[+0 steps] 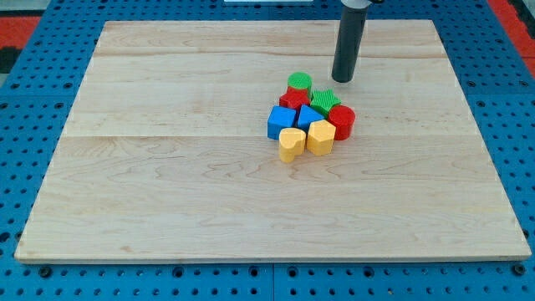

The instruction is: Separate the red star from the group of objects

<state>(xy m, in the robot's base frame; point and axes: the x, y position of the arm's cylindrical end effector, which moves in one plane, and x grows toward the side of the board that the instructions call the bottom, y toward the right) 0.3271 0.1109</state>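
A pale wooden board (209, 184) lies on a blue perforated table (33, 33), with red showing at the view's top corners. 8 blocks huddle right of centre. The red star (293, 99) sits near the cluster's top, touching the green cylinder (299, 82) above and the blue blocks (280, 122) below. My tip (343, 80), a bare rod without fingers, stands just right of the green cylinder.

The cluster is found just right of centre on the board (167, 167). The red star (292, 98) is wedged between the green cylinder (298, 81) behind and the blue cube (280, 122) in front. My tip (343, 80) is placed right of the cylinder, apart.
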